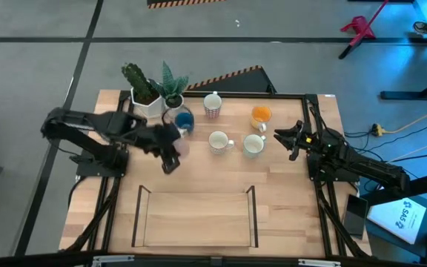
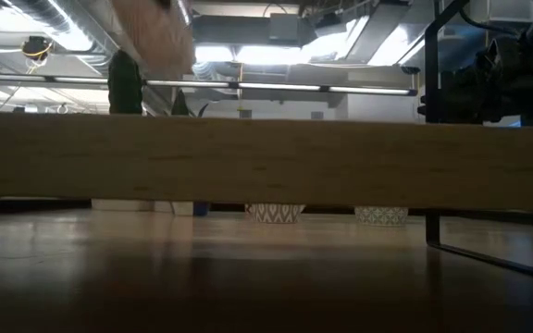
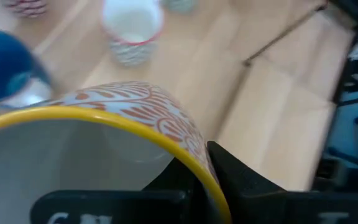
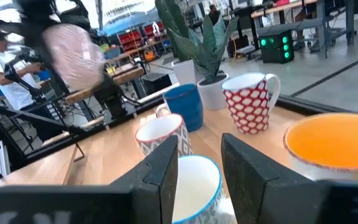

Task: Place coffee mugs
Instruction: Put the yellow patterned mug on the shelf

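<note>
**Holding a patterned mug above the table**

Starting at the left of the high view, the left gripper (image 1: 170, 152) is clenched on a yellow-rimmed mug (image 3: 104, 155) with an orange leaf pattern; one dark finger presses its outer wall in the left wrist view, and the mug is lifted off the table (image 1: 199, 185). Just behind it stand two white plant pots (image 1: 154, 102) at the table's far left corner, with the blue mug (image 1: 183, 121) beside them. Farther right, the red-dotted mug (image 1: 213, 104) sits near the far edge, the grey-patterned white mug (image 1: 219, 141) near the middle, then the blue-rimmed white mug (image 1: 253, 144) and the orange mug (image 1: 261, 114) behind it. At the far right, the right gripper (image 1: 288, 138) hovers close to the blue-rimmed mug, its fingers (image 4: 160, 168) spread apart and grasping nothing. A wooden tray (image 1: 195, 219) lies at the near edge.
</note>
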Robot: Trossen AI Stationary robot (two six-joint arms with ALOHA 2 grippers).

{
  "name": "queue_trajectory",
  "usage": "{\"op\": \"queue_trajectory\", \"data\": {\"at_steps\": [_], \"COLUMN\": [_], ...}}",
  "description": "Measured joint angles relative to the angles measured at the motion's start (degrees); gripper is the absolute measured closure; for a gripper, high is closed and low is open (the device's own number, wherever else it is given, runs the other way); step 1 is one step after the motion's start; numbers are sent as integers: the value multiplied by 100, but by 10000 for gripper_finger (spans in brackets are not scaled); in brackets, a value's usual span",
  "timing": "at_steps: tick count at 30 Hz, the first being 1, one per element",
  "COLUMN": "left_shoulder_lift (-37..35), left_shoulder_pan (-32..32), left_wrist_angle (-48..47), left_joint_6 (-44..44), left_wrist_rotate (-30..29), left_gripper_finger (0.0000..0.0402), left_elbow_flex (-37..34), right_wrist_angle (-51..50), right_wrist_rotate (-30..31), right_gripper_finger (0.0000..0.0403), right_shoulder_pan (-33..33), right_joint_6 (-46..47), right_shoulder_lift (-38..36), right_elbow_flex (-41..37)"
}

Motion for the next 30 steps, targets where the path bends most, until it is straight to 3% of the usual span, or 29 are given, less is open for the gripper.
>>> {"op": "queue_trajectory", "data": {"at_steps": [12, 22, 30], "left_shoulder_lift": [1862, 2903, 3589], "left_shoulder_pan": [-2330, -3672, -3941], "left_wrist_angle": [-763, -948, -641], "left_joint_6": [-1430, -3412, -4067], "left_wrist_rotate": [-367, -561, -324], "left_gripper_finger": [385, 385, 385], "left_elbow_flex": [1830, 1931, 1931], "right_wrist_angle": [-20, -31, -52], "right_wrist_rotate": [-53, -51, 16], "right_gripper_finger": [292, 292, 292], "right_shoulder_pan": [0, 0, -1], "right_joint_6": [4, 15, 17], "right_shoulder_lift": [0, 0, 0], "right_elbow_flex": [2, 2, 4]}}
